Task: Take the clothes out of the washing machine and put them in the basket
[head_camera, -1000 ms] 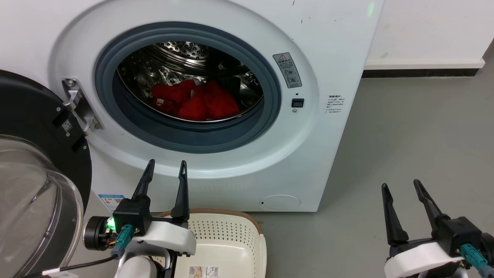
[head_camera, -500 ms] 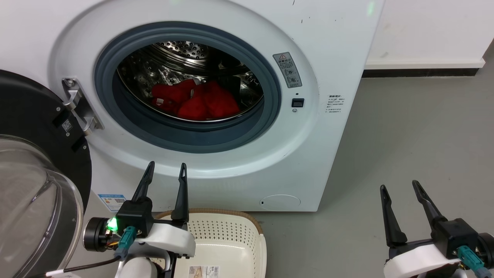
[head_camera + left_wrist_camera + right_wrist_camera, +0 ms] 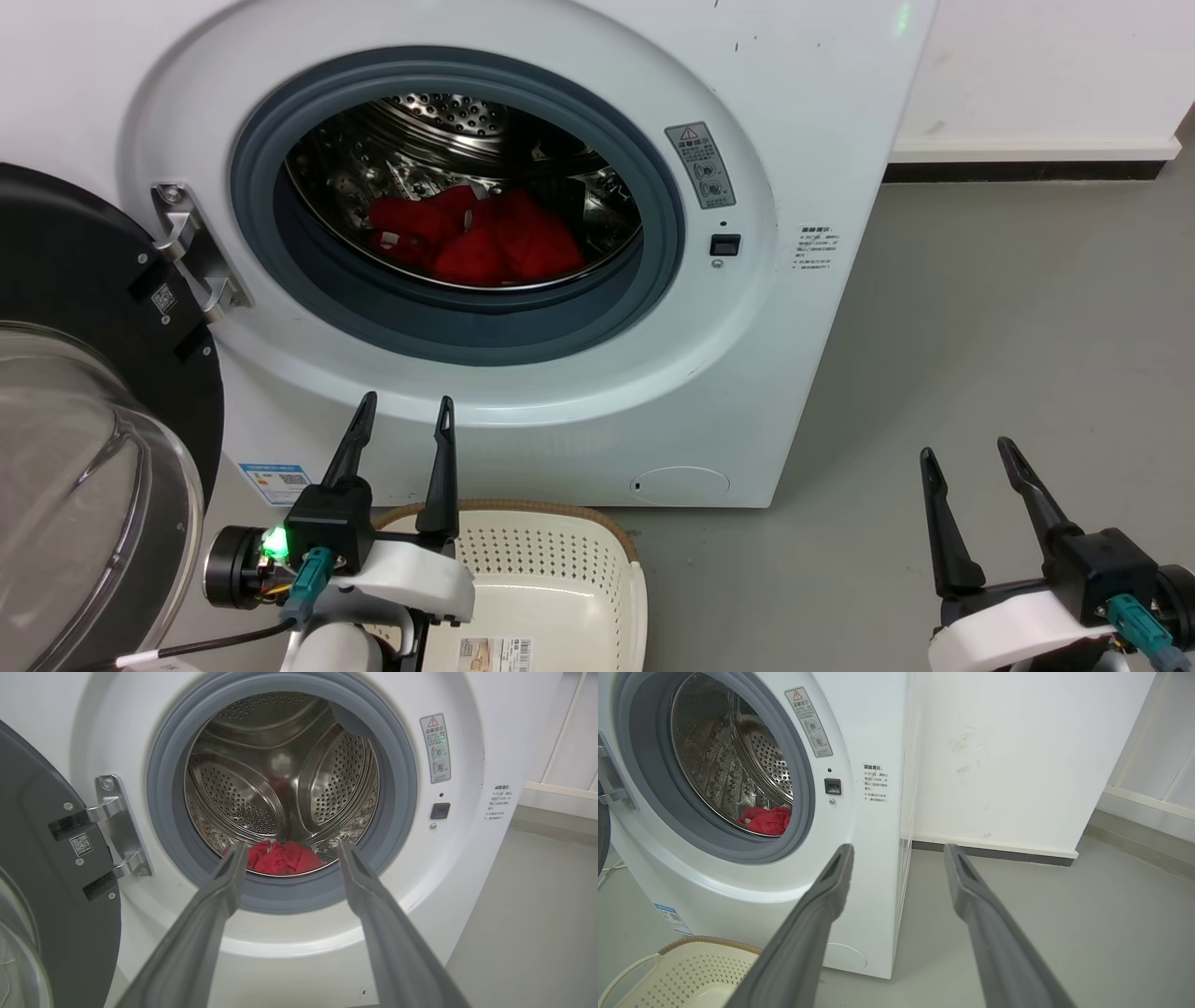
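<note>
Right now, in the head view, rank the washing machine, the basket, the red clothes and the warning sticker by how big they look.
Largest to smallest:
1. washing machine
2. basket, nearer the camera and partly cut off, so only loosely ahead of the clothes
3. red clothes
4. warning sticker

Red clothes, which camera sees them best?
Head view: it looks down into the drum, so most of the red clothes show. Left wrist view sees just the top; right wrist view, one edge.

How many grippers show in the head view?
2. The left gripper is open at lower left, near the basket; the right gripper is open at lower right, over the grey floor.
</note>
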